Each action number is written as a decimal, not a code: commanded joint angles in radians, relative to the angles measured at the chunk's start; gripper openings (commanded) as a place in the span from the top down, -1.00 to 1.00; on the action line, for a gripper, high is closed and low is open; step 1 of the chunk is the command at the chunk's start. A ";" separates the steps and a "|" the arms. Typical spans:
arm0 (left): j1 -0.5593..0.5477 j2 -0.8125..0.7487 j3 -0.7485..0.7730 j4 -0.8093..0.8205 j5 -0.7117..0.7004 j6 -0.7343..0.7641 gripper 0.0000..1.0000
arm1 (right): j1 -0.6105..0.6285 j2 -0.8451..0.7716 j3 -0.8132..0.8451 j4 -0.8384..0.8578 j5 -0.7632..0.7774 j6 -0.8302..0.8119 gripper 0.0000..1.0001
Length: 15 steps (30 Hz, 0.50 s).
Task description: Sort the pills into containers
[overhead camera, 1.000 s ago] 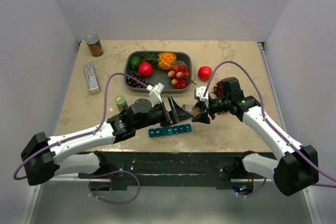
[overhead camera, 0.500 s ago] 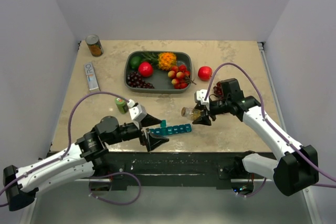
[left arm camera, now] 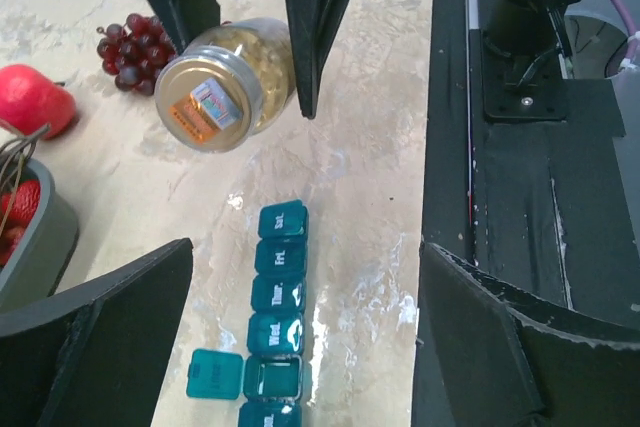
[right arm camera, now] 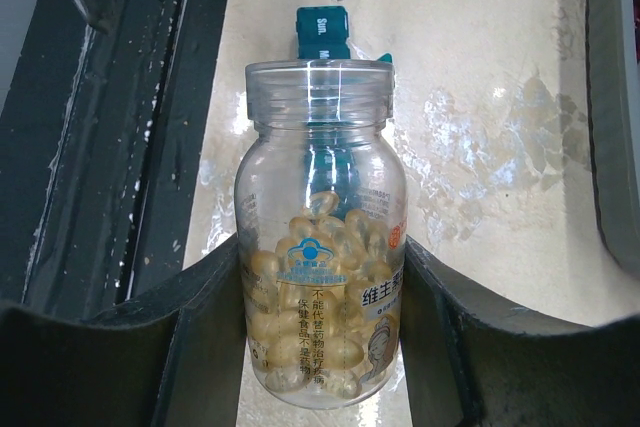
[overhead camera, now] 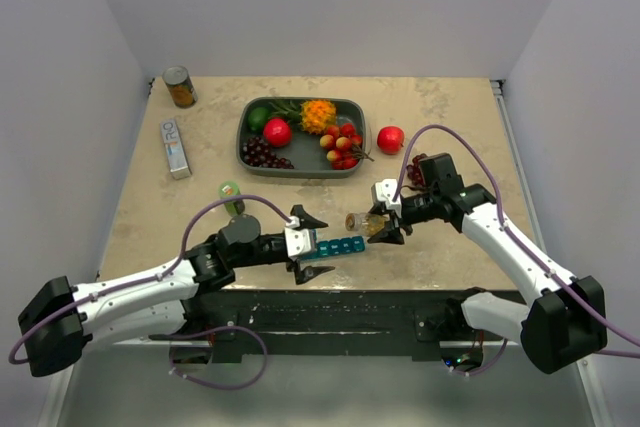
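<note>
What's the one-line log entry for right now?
left gripper: open, above pill organiser | one lid flipped open | right gripper: shut on pill bottle, held sideways near organiser end

Pill bottle (right arm camera: 318,247) clear glossy plastic; organiser (left arm camera: 278,292) translucent plastic.

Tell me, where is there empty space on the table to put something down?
Bare: the far right corner of the table beyond the red fruit, and the left side, nearer than the white box, beside the green bottle. Crowded: the near middle, where the left gripper, the pill organiser, and the right gripper with its pill bottle meet.
</note>
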 commanded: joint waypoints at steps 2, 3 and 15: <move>0.000 0.048 0.031 0.232 0.080 0.044 -0.96 | -0.003 -0.018 0.003 -0.014 -0.051 -0.036 1.00; 0.000 0.053 0.031 0.240 0.081 0.036 -0.96 | -0.004 -0.018 0.005 -0.015 -0.053 -0.037 1.00; 0.000 0.094 0.054 0.289 0.078 0.062 -0.93 | -0.004 -0.016 0.013 -0.040 -0.059 -0.062 1.00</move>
